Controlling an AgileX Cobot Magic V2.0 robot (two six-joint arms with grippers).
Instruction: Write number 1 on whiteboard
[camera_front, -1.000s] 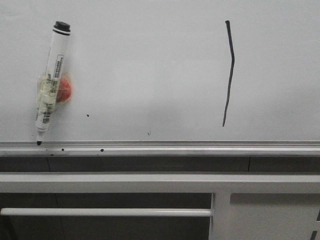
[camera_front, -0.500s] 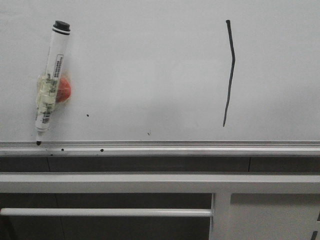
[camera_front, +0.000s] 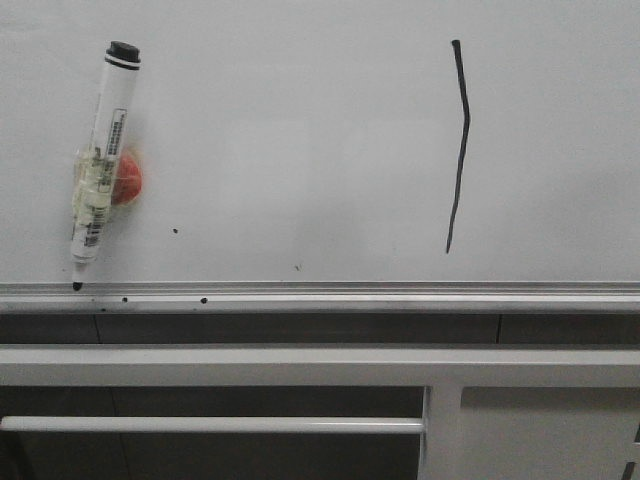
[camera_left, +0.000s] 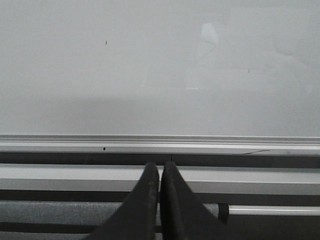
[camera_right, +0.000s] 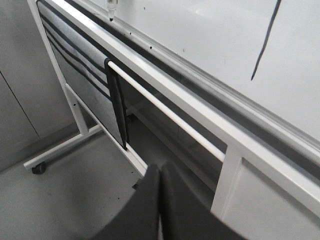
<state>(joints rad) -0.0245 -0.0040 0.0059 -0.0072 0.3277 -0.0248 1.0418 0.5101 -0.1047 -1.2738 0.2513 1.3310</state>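
Thin black number 1 (camera_front: 459, 145) (bent near top) on whiteboard (camera_front: 300, 120), both claws closed, empty

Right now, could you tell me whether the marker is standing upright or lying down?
Nearly upright, leaning slightly: the marker stands tip-down on the whiteboard's bottom rail, black cap end up.

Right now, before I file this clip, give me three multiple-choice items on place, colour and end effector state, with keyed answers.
1. Where is the marker pen relative to the number 1?
A. to its left
B. to its right
C. across it

2. What colour is the stroke?
A. red
B. black
C. blue

3. How are both end effectors?
A. shut on the pen
B. wide open
C. shut, empty

Answers:
1 A: in the front view the pen stands at the whiteboard left side.
2 B: the line is dark black.
3 C: left end effector and right end effector fingers meet with nothing between.
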